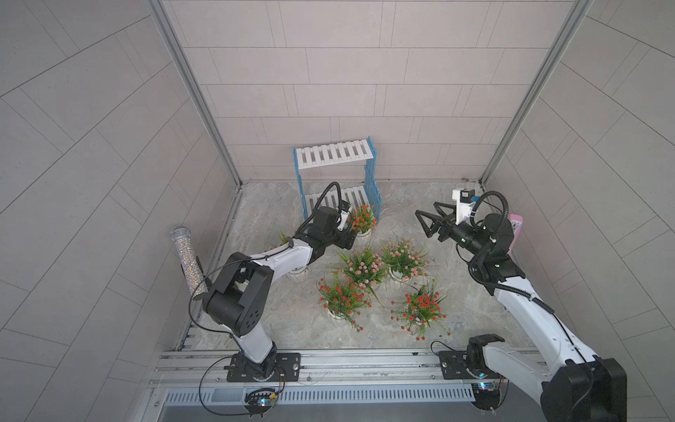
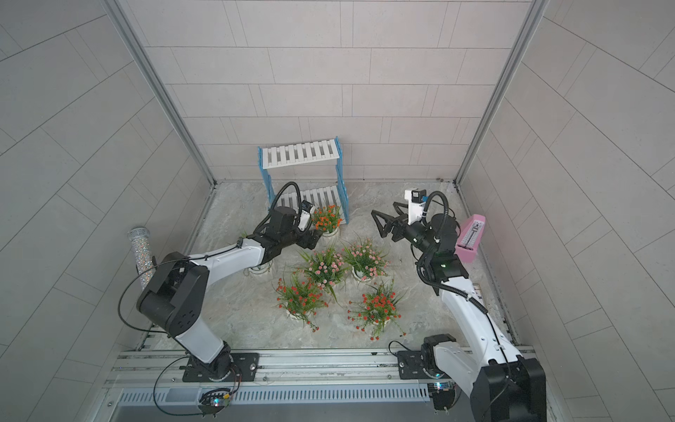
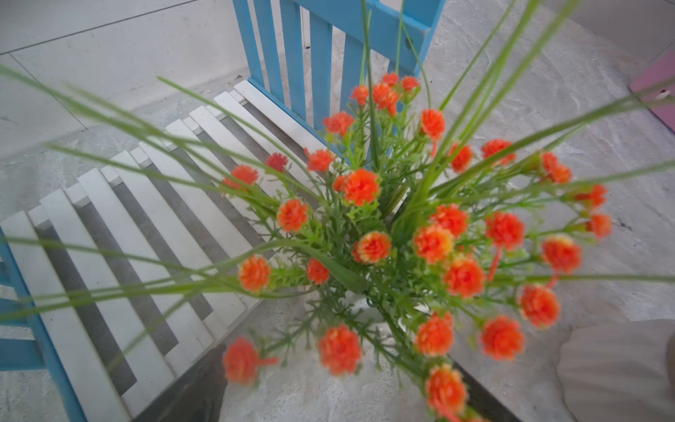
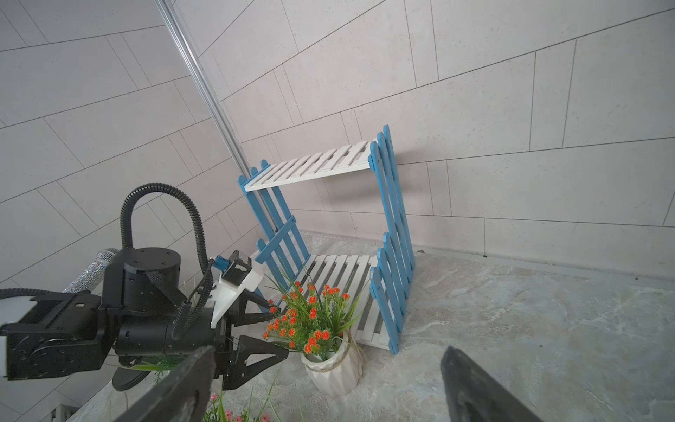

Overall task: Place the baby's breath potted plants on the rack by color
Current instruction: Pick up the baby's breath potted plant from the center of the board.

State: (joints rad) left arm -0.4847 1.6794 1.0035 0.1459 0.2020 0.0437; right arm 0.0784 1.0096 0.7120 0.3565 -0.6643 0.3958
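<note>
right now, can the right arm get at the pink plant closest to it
Likely yes: the right gripper hangs open and empty near the pink-blossom potted plant, with nothing between them. Its spreading leaves hide most of the pot, and a second pink plant crowds one side.

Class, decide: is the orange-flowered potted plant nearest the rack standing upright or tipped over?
Upright: the orange-flowered potted plant stands base-down on the marble surface, stems rising, just in front of the rack.

Lab booth: tile-panel walls (image 1: 347, 65), aluminium mounting rail (image 1: 347, 361)
</note>
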